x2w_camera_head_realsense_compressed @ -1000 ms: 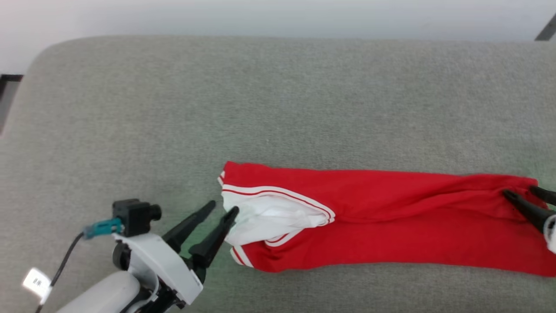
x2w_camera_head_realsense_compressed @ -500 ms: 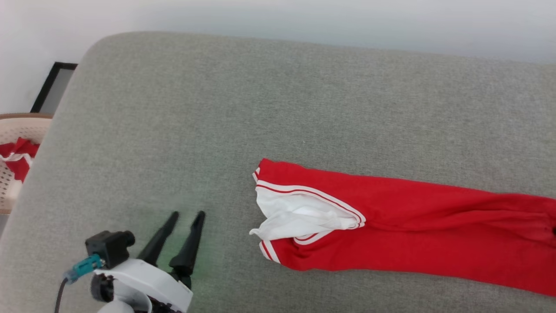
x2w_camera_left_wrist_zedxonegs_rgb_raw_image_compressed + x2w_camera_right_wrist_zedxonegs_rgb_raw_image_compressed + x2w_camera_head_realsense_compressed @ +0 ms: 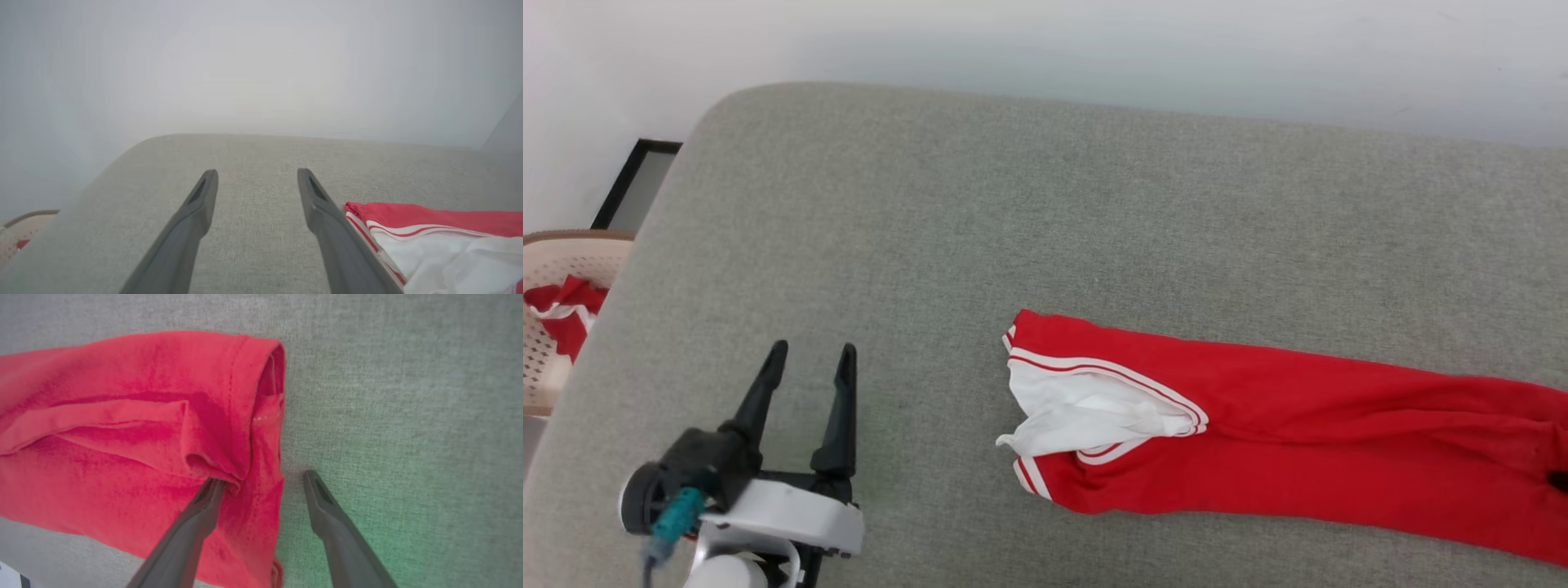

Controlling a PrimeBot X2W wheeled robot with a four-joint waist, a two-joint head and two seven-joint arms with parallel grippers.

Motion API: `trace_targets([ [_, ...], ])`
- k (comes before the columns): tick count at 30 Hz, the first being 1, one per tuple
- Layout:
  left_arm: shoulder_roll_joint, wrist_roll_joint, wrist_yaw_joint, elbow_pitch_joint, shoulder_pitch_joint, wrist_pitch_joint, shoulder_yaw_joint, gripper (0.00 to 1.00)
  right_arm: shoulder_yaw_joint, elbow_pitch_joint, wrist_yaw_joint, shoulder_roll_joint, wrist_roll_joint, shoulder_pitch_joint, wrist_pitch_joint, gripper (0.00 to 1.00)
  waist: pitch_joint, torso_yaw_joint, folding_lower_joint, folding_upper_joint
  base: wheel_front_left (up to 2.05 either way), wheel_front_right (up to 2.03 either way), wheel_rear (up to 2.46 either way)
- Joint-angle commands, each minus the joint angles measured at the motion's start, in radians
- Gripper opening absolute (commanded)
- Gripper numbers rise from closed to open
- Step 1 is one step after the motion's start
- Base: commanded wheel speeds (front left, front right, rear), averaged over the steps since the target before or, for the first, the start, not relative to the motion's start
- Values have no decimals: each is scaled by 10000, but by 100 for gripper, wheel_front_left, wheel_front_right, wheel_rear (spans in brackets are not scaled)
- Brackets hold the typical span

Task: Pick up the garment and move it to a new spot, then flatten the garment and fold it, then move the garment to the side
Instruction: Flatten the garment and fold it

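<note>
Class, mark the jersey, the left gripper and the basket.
jersey [image 3: 1298, 445], head view, red body.
left gripper [image 3: 814, 349], head view, midway between its fingers' tips.
basket [image 3: 580, 236], head view, brown rim.

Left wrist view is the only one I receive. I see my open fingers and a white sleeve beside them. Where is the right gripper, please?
Observer: The right gripper is at the far, all-red end of the garment, with its jaws open.
Operator: Is it over the cloth?
Observer: One finger lies over the red fabric, its tip at a fold. The other is over the bare cushion.
Operator: And how does the garment lie as a whole?
Observer: It lies as a long narrow red strip across the cushion, with a gap between it and the left gripper.
</note>
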Motion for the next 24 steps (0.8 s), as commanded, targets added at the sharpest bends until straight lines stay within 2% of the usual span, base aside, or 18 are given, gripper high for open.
trace_targets([
  [1,-103,573,-2,-127,135,-5,111,100,79,174,-2,358,-243,1,267,100,-35,-48,0,0,0,0,0],
  [6,-461,1892,69,-99,341,-4,322,100,-29,335,2,1005,-988,-521,582,100,40,-152,0,0,0,0,0],
  [12,-854,2272,-253,298,433,-4,553,100,-107,648,1,1563,-1641,-565,956,100,234,-167,0,0,0,0,0],
  [13,-908,2321,-275,322,397,-4,626,100,-114,622,2,1655,-1733,-573,1051,87,269,-180,0,0,0,0,0],
  [14,-957,2389,-341,349,382,-4,699,100,-159,577,2,1718,-1831,-595,1057,48,300,-194,0,0,0,0,0],
  [15,-999,2427,-371,372,378,-4,779,100,-260,557,1,1769,-1922,-648,998,2,327,-220,0,0,0,0,0],
  [24,-1187,2766,-821,224,250,-5,1131,100,-1363,336,-8,1963,-2523,-1197,362,0,471,-706,0,0,0,0,0],
])
